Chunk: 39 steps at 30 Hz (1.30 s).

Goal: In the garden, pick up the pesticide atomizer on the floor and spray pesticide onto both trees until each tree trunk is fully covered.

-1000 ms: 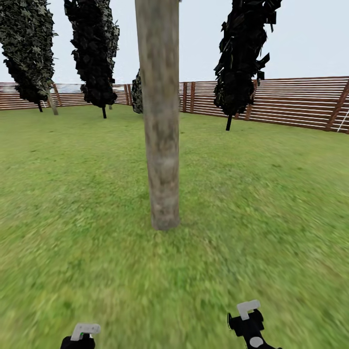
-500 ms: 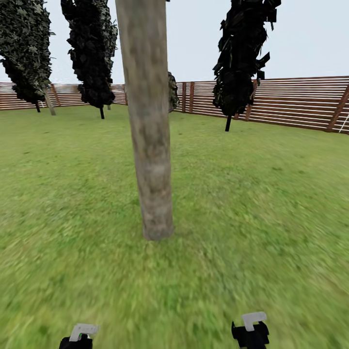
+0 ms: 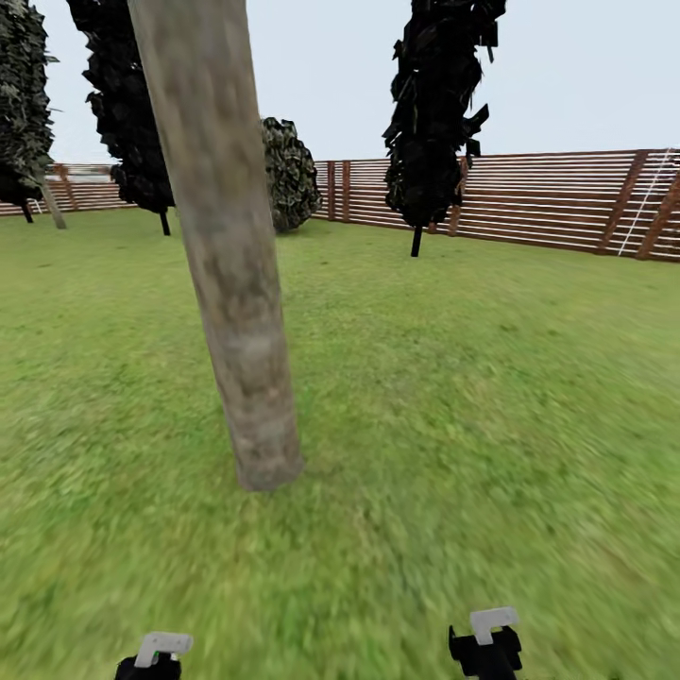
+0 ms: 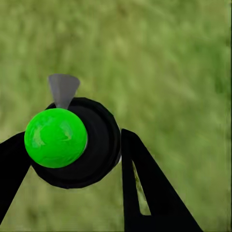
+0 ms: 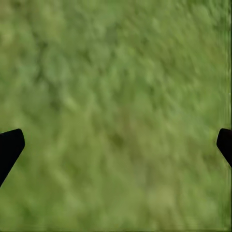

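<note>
A thick, mottled grey-brown tree trunk (image 3: 231, 302) rises from the lawn just ahead and left of centre, leaning slightly, its leaves out of frame. In the left wrist view my left gripper (image 4: 72, 145) is shut on the pesticide atomizer (image 4: 72, 142), a black round body with a bright green cap and a grey nozzle pointing away over the grass. My left gripper (image 3: 156, 656) and right gripper (image 3: 486, 642) sit low at the head view's bottom edge, well short of the trunk. The right gripper (image 5: 118, 140) is open with only grass between its fingers.
Green lawn (image 3: 491, 397) spreads all around. Dark slim cypress-like trees (image 3: 434, 113) and a round bush (image 3: 288, 175) stand far back before the brown slat fence (image 3: 567, 198). A thin pale trunk (image 3: 52, 203) leans at the far left.
The whole head view has shifted: the trunk now looks nearer, larger and further left, so the camera has moved. The right gripper sits a little lower than a second ago.
</note>
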Tool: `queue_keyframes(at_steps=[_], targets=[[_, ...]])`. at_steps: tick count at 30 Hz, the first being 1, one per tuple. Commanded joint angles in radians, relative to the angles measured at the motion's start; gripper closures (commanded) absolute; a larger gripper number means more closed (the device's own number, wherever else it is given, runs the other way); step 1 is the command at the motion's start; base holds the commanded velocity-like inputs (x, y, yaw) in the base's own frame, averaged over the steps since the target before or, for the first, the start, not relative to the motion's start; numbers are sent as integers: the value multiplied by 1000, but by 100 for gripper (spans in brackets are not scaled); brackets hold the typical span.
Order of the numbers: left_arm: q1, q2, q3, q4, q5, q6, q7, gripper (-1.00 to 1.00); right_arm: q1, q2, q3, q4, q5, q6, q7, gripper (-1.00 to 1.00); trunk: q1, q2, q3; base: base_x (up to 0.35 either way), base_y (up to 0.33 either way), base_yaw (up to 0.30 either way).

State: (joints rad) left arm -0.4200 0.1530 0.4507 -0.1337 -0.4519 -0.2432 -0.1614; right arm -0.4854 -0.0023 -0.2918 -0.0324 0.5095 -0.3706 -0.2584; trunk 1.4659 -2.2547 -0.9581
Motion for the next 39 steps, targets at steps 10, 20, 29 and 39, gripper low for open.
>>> queue_keyframes(at_steps=[10,20,29,39], targets=[[-2,-7,14,-11,-1,-43,-3,100,-1,10,-7,2,15,-2,-1,-100,0,0,-1,163,-153,-31],[-98,-50,14,-123,-1,116,-10,100,1,5,-7,3,18,-3,-1,-100,0,0,-1,8,-2,0],[-225,-115,-66,-197,-29,436,-30,100,7,2,-7,2,18,-4,-1,-100,0,0,-1,0,0,0],[-240,-77,-144,-305,99,565,-17,100,7,3,-6,3,18,-4,-3,-100,0,0,-1,21,0,8]])
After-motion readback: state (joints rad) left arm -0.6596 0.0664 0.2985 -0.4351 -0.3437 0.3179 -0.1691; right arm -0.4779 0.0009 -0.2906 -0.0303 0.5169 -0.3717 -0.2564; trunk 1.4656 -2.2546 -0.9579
